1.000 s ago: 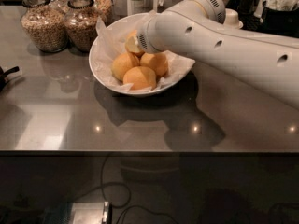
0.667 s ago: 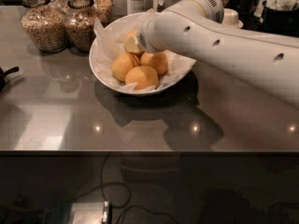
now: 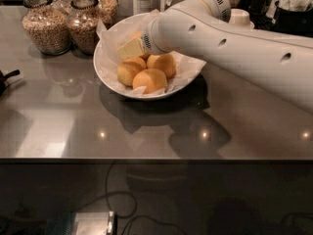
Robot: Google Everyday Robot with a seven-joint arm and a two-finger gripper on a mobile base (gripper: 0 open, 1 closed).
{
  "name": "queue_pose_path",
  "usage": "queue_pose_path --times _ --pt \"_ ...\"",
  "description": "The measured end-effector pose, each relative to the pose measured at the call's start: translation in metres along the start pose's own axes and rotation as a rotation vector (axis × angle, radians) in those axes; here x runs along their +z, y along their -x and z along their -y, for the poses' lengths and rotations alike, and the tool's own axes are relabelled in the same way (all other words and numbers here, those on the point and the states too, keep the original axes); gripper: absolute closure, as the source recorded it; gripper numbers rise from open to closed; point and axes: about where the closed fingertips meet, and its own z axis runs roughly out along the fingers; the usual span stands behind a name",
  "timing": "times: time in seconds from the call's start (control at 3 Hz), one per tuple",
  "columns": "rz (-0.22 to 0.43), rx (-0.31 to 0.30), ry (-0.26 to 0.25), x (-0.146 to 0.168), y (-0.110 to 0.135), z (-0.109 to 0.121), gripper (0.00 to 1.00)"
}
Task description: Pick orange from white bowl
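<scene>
Camera view, end effector over oranges in white bowl

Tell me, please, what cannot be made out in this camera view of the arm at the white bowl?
All in the camera view:
The gripper, over the back of the white bowl: whether it holds anything is hidden by the arm.
The rear orange: mostly covered by the gripper.
The grain jars: tops cut off by the top edge.
A dark object: cut off by the left edge.
</scene>
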Motion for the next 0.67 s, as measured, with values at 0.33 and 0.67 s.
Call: queue_pose_path --times 0.33,0.67 --pt "-0.055 0.011 0.008 0.021 -0.008 -0.011 0.06" --pt "-0.092 0.040 -0.012 0.035 -0.013 -0.016 0.10"
